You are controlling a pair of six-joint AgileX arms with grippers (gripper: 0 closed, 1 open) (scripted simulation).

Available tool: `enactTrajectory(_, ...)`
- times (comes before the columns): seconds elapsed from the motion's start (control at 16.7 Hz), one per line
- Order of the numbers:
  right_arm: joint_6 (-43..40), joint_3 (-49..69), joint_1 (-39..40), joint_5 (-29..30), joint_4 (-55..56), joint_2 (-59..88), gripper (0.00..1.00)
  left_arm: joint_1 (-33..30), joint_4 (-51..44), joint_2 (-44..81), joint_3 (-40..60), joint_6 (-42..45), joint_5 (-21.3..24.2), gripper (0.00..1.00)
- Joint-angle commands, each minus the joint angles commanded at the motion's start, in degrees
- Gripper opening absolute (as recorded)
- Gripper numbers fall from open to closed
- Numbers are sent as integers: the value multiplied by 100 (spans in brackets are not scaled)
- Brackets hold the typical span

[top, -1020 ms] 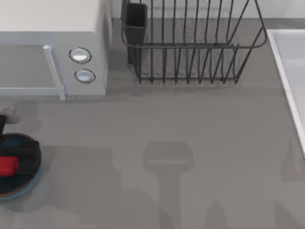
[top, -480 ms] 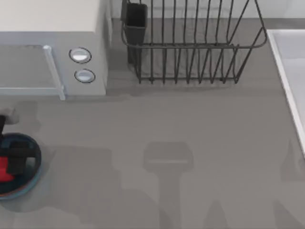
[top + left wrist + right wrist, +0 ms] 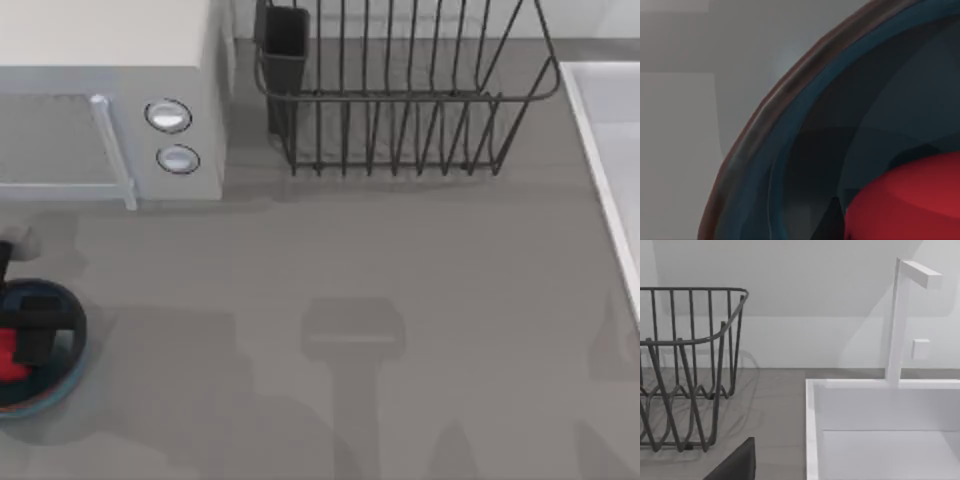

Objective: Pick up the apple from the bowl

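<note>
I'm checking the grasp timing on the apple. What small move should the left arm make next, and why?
Probably close, then lift straight up: the left gripper sits low inside the bowl, right over the apple, which looms close in the left wrist view.

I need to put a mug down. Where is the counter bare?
The broad grey counter is free in front of the wire dish rack, between the microwave and the sink. It is crowded at the left edge: the left claw sits over the bowl and apple.
</note>
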Motion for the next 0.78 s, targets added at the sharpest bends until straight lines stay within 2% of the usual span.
enactTrajectory(0.54, 0, 0, 0, 0, 0, 0, 100, -22, -248, -289, 255, 19, -86, 0)
enactTrajectory(0.78, 0, 0, 0, 0, 0, 0, 100, -32, -1134, -237, 1123, 10, -88, 0)
